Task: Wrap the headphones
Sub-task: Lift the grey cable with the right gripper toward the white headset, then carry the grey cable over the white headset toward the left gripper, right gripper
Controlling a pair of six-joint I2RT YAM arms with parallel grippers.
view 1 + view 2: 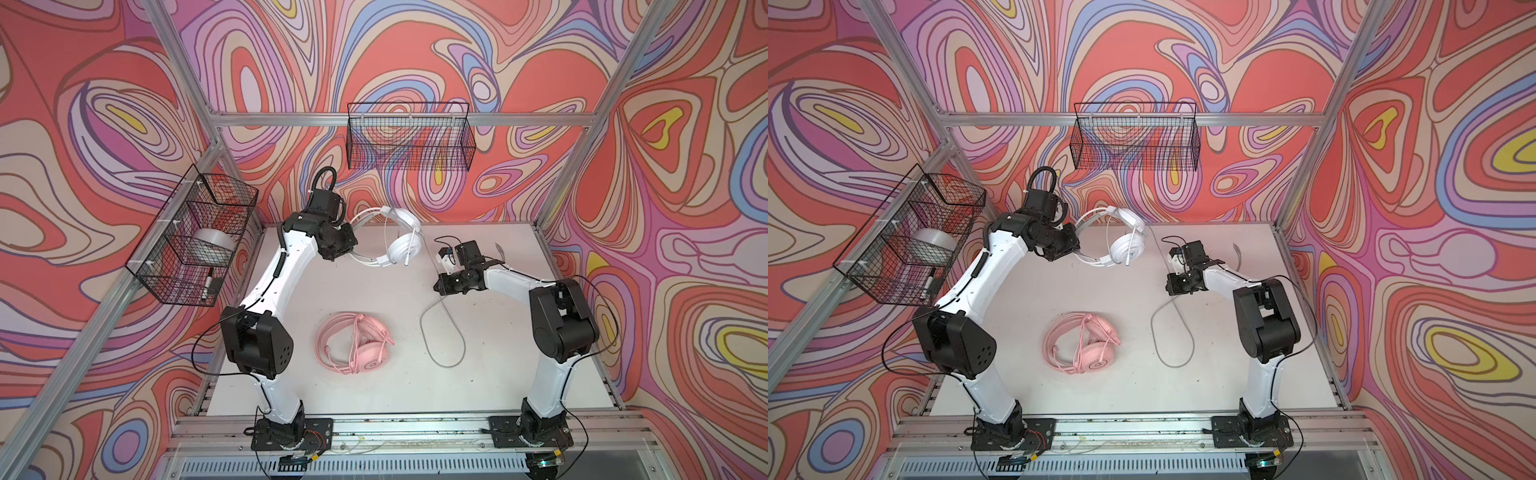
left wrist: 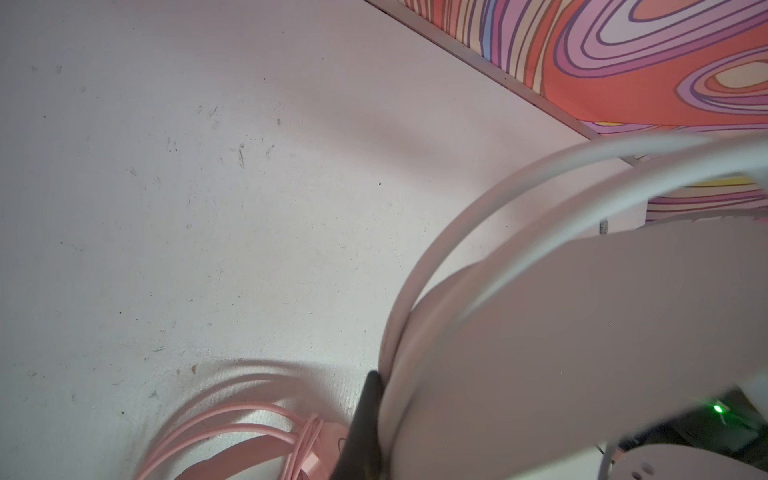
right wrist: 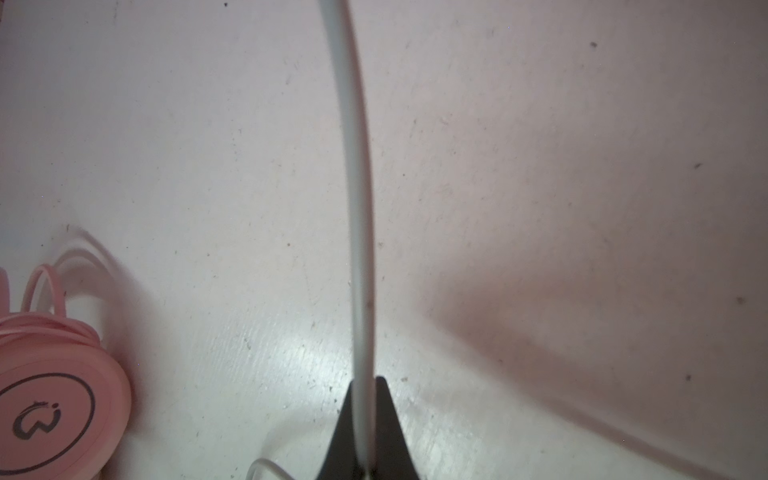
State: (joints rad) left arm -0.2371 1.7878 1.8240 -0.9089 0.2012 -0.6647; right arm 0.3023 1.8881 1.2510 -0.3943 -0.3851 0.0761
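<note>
Right wrist view first: my right gripper is pinched shut on the grey-white cable. The cable runs straight out between the two black fingertips, with the table close underneath. A bit off to the side of that hand is the pink headset, lying flat with its pink cable bunched up against the earcup. In both top views the grey-white cable drops from my right hand into a loose loop on the table just below the gripper, and it also runs on toward the white headset. My left gripper is clamped on that headset's double headband and holds it up off the table, with the earcups hanging out past my fingertips on the side toward my right hand. In the left wrist view one black finger presses on the white band; the other finger is hidden behind it. My two hands are well apart, and the pink headset lies on the table between them, closer to my bases.
</note>
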